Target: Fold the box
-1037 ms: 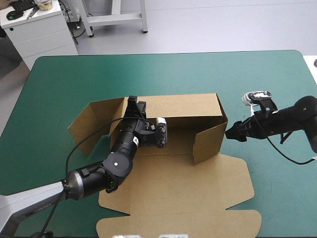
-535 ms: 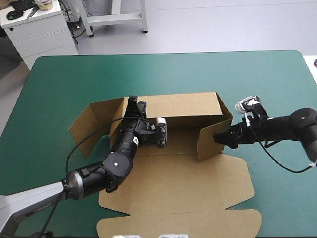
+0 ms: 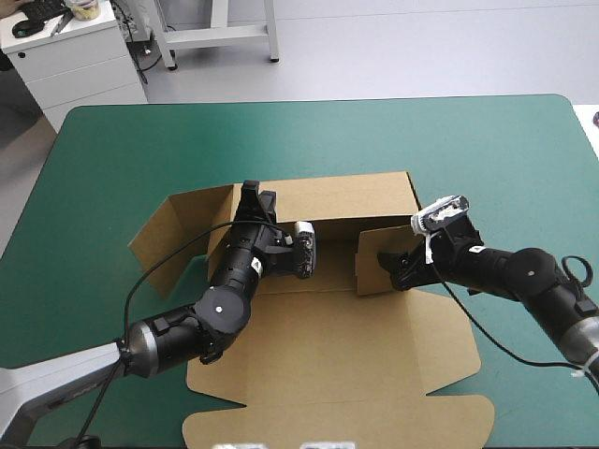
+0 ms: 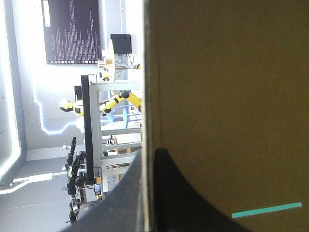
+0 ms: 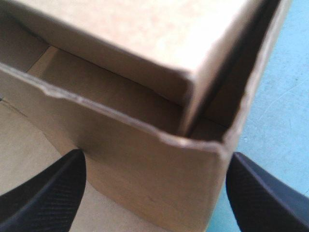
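The brown box lies partly formed on the teal-green cover, its back wall standing upright. My left gripper is shut on that wall's top edge near its left end; in the left wrist view the board runs between the fingers of the left gripper. My right gripper is open and pressed against the right end flap, which stands swung inward across the box floor. In the right wrist view the right gripper straddles the flap's corner, one finger on each side.
The left end flap leans outward over the table's left part. The wide lid panel lies flat toward the near edge. Bare teal-green cover stretches beyond the back wall and to the right of the box.
My right gripper has moved left and pushed the right end flap inward, swinging it from the box's right end across the floor. The left arm has kept its hold and place.
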You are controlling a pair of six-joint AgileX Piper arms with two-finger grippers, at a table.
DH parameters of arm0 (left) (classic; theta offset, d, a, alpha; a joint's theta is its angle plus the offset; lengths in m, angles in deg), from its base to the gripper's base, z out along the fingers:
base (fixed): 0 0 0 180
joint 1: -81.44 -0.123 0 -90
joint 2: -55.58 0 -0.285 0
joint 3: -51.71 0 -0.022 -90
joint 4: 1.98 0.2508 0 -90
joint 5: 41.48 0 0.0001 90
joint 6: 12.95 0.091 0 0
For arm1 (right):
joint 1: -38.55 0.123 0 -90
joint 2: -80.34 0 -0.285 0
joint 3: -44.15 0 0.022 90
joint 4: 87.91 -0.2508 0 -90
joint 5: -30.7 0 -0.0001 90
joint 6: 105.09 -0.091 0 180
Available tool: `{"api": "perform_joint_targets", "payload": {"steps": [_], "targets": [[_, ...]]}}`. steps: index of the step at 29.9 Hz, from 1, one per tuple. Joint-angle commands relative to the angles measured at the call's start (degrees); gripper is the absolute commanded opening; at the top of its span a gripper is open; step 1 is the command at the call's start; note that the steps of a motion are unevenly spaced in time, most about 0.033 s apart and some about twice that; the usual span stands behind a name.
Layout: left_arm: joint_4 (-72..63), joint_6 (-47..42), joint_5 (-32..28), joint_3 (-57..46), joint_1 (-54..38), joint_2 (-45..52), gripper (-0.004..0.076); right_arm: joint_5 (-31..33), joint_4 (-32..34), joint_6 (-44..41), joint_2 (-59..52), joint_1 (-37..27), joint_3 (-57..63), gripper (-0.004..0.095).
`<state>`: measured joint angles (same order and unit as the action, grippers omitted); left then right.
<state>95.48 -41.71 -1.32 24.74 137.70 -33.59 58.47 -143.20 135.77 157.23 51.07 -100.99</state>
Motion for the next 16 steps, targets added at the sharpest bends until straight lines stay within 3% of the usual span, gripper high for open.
{"api": "perform_joint_targets", "payload": {"steps": [1, 5, 8, 13, 14, 16], "targets": [[5.7, -0.4, 1.4, 1.6, 0.3, 1.6, -0.001, -9.3, -2.5, -1.4, -2.0, 3.8, 0.5, 0.0724], [5.7, -0.4, 1.4, 1.6, 0.3, 1.6, -0.001, -17.2, -2.5, -2.2, -2.0, 8.4, 2.7, 0.0616], [5.7, -0.4, 1.4, 1.6, 0.3, 1.6, -0.001, -21.2, -2.5, -2.5, -2.0, 10.4, 3.2, 0.0395], [5.7, -0.4, 1.4, 1.6, 0.3, 1.6, -0.001, -22.4, -2.5, -2.2, -1.9, 11.2, 3.2, 0.0026], [5.7, -0.4, 1.4, 1.6, 0.3, 1.6, -0.001, -22.4, -2.5, -2.1, -1.9, 11.2, 3.2, -0.0019], [5.7, -0.4, 1.4, 1.6, 0.3, 1.6, -0.001, -22.4, -2.5, -2.0, -1.9, 11.2, 3.2, -0.0015]]}}
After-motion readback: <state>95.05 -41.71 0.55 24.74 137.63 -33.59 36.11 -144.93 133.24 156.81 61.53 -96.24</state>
